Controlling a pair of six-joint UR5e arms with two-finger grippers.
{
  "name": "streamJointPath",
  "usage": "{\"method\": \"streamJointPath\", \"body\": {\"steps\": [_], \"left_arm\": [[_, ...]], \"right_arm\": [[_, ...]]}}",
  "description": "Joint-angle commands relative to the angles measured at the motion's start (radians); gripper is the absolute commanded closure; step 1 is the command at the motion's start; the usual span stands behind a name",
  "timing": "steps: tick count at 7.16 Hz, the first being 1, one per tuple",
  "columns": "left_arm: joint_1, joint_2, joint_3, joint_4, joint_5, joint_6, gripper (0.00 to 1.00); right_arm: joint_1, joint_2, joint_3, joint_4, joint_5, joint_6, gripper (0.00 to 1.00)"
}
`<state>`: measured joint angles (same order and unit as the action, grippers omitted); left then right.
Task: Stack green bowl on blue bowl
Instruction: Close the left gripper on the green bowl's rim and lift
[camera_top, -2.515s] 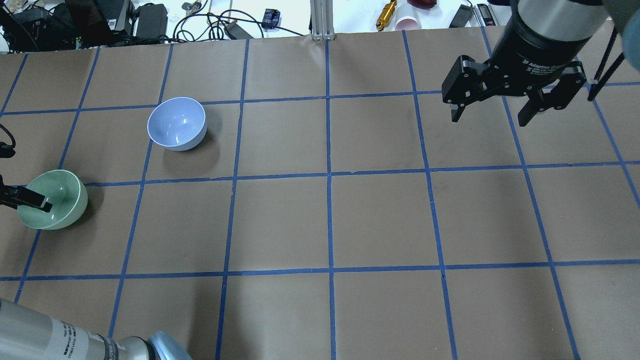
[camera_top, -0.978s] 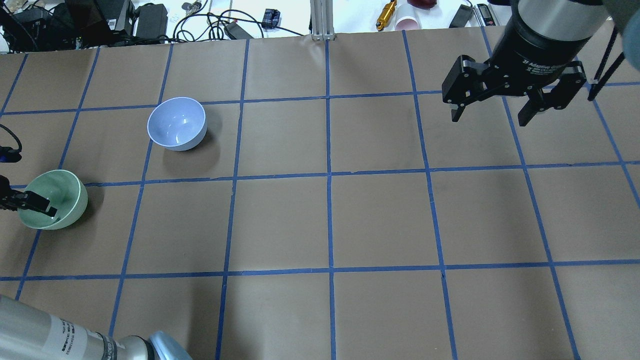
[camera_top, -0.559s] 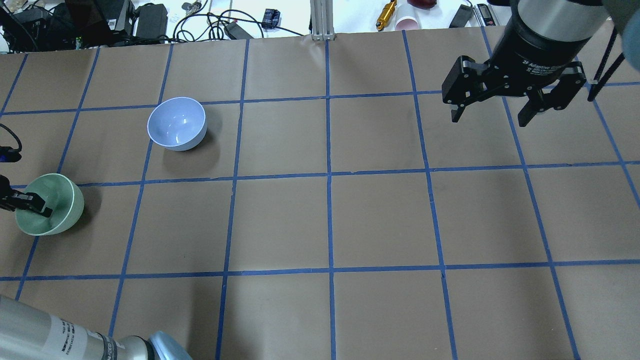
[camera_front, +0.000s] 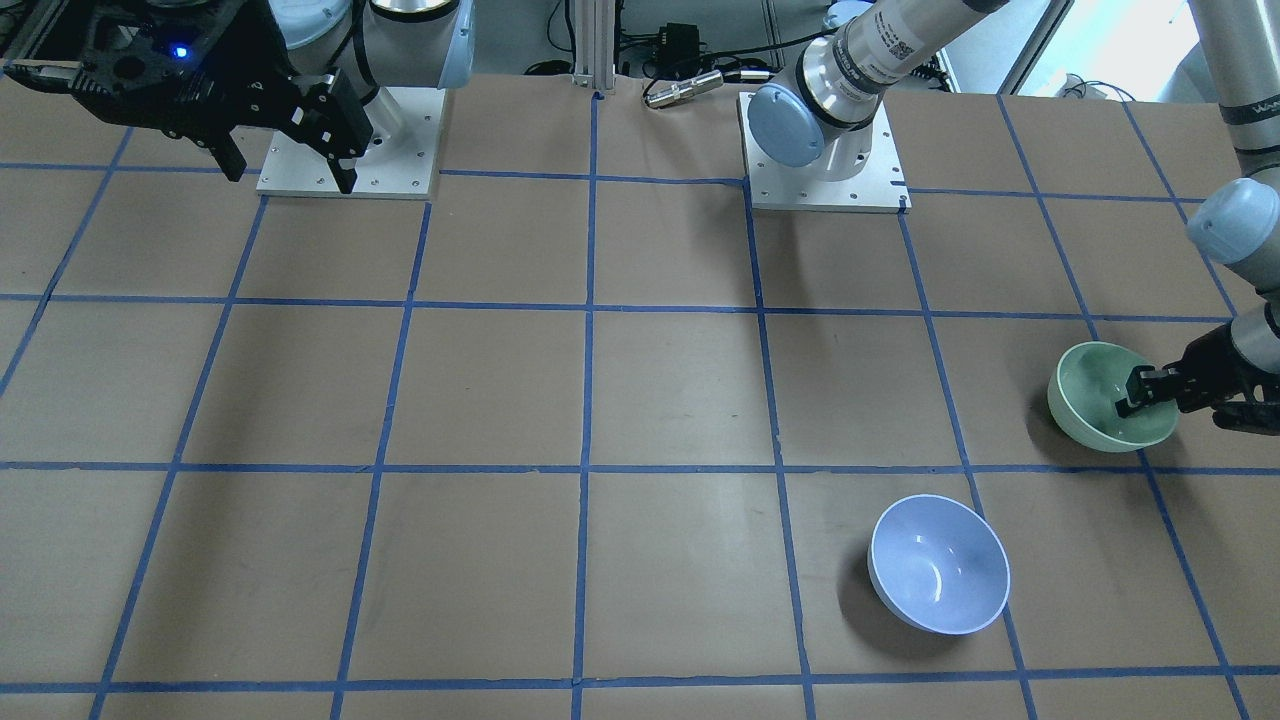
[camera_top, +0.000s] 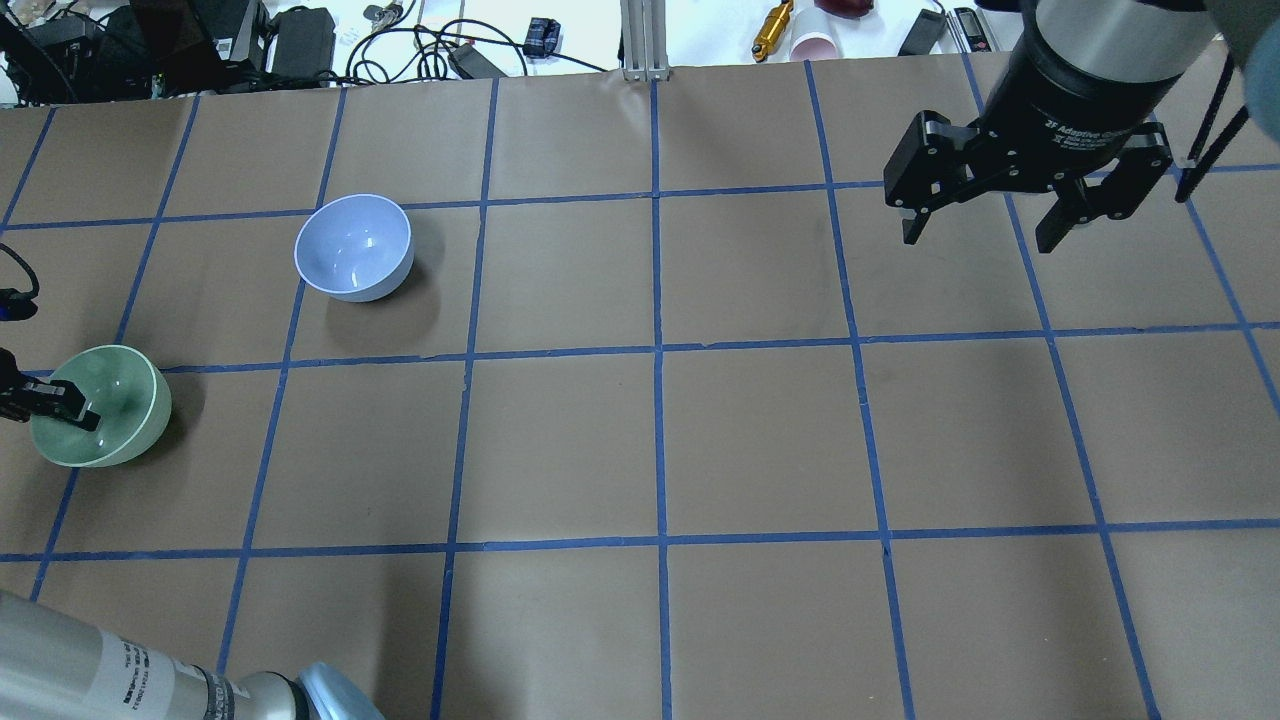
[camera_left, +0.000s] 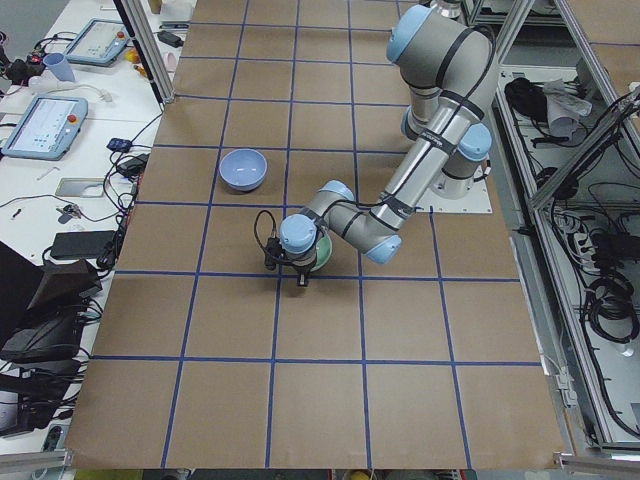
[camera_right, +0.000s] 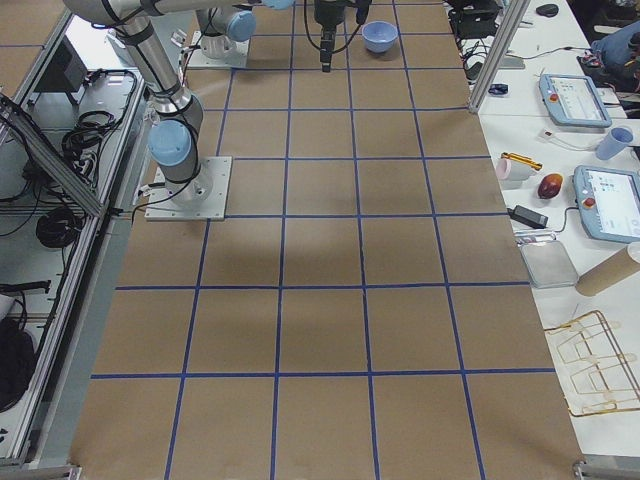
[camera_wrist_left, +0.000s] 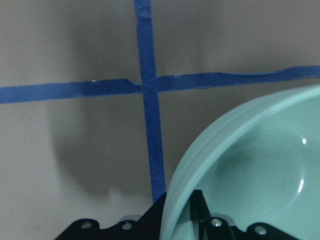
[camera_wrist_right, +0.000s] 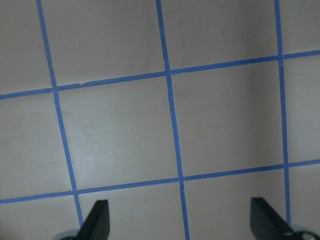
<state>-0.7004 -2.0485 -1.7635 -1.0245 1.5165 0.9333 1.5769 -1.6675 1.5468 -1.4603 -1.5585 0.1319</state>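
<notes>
The green bowl (camera_top: 112, 412) sits at the table's left edge, also seen in the front view (camera_front: 1100, 400) and close up in the left wrist view (camera_wrist_left: 260, 175). My left gripper (camera_top: 62, 405) is shut on its rim, one finger inside the bowl and one outside, as the left wrist view (camera_wrist_left: 177, 212) shows. The blue bowl (camera_top: 353, 247) stands upright and empty about one grid square away, further out and to the right (camera_front: 938, 564). My right gripper (camera_top: 985, 225) hangs open and empty high over the far right of the table (camera_wrist_right: 182, 225).
Cables, a yellow tool (camera_top: 772, 28) and a pink cup (camera_top: 815, 45) lie beyond the table's far edge, with an aluminium post (camera_top: 645, 40) at its middle. Both arm bases (camera_front: 822, 150) stand on the robot's side. The brown table (camera_top: 760, 440) has a blue tape grid.
The left gripper's finger has sunk deeper into the green bowl, and the bowl has shifted slightly left with it. The right arm and the blue bowl have not moved.
</notes>
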Motion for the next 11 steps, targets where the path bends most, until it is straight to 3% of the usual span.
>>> {"method": "streamJointPath", "body": {"steps": [1, 8, 11], "left_arm": [[-0.004, 0.005, 0.002, 0.001, -0.028, -0.007, 1.00], [-0.037, 0.056, 0.004, -0.011, -0.015, -0.085, 1.00], [-0.034, 0.097, 0.050, -0.147, -0.025, -0.076, 1.00]], "right_arm": [[0.000, 0.000, -0.001, 0.001, 0.000, 0.000, 0.00], [0.000, 0.000, 0.001, 0.000, 0.000, 0.000, 0.00], [0.000, 0.000, -0.001, 0.000, 0.000, 0.000, 0.00]]}}
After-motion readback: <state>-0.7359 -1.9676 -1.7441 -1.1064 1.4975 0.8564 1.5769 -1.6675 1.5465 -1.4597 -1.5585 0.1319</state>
